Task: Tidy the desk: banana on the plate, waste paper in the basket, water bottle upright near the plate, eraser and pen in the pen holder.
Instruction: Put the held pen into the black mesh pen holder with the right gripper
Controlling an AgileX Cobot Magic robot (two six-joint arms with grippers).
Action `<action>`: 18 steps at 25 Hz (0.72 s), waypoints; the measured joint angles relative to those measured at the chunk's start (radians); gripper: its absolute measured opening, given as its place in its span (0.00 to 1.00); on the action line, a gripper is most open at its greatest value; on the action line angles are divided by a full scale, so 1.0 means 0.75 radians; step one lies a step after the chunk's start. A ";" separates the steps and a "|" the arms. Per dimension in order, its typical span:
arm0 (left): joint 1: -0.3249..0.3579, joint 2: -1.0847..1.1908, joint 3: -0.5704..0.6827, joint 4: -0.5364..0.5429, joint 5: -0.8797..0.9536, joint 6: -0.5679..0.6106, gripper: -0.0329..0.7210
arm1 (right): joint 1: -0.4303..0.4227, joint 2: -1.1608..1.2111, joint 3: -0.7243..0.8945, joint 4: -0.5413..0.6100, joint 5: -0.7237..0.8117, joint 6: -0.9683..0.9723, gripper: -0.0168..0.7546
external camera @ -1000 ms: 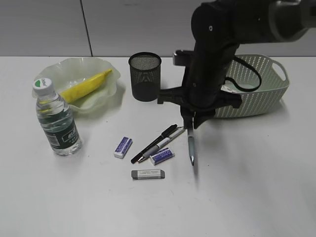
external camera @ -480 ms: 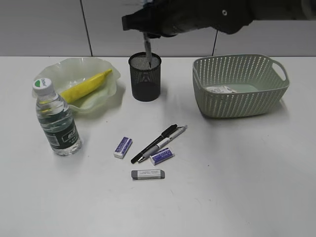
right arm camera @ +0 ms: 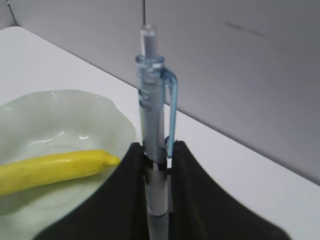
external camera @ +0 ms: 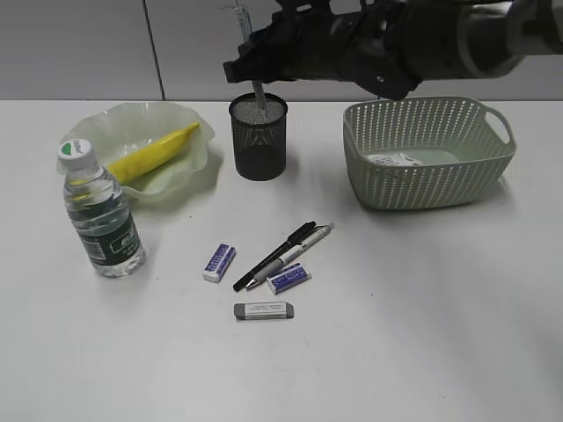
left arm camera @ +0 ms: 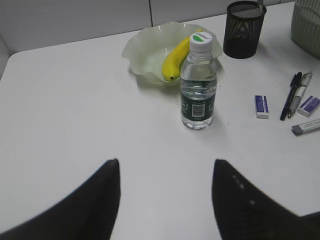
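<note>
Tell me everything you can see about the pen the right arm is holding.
The pen has a clear, pale blue upper barrel with a side clip and a see-through push button on top, and a whitish lower barrel. It stands upright, pinched between the two black fingers of the right gripper. In the exterior view its lower end dips into the black mesh pen holder while the top sticks up above the arm. Whether its tip touches the holder's bottom cannot be seen.
</note>
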 joint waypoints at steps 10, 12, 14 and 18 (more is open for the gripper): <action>0.000 0.000 0.000 0.010 0.000 0.000 0.62 | -0.055 0.178 -0.181 0.000 -0.026 -0.002 0.20; 0.000 0.000 0.000 0.012 0.000 0.000 0.62 | -0.061 0.208 -0.195 0.000 -0.026 -0.002 0.20; 0.000 0.000 0.000 0.013 0.000 0.000 0.62 | -0.067 0.229 -0.199 0.000 -0.026 -0.002 0.20; 0.000 0.000 0.000 0.013 0.000 0.000 0.62 | -0.068 0.271 -0.203 0.000 -0.026 -0.002 0.23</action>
